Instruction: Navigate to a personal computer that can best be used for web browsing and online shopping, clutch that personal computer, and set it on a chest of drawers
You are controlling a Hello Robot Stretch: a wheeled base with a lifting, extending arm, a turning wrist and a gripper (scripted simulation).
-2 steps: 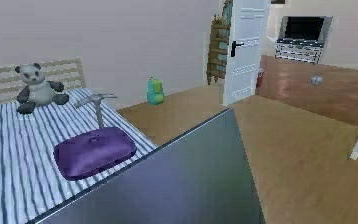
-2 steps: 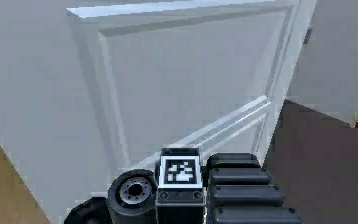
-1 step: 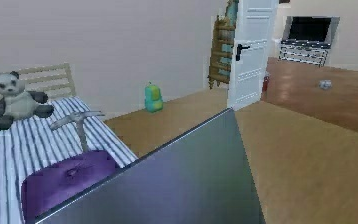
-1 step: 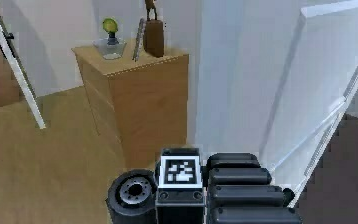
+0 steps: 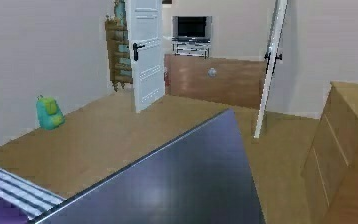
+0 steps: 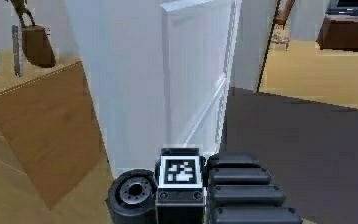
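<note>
End effector (image 6: 135, 196) nr door (image 6: 197, 75), dresser (image 6: 47, 125) adj.

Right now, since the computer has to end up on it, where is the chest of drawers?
The wooden chest of drawers stands at the forward view's right edge, on the wood floor just right of the white door seen edge-on.

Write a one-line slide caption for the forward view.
A white open door, a television beyond it, and a chest of drawers at right.
</note>
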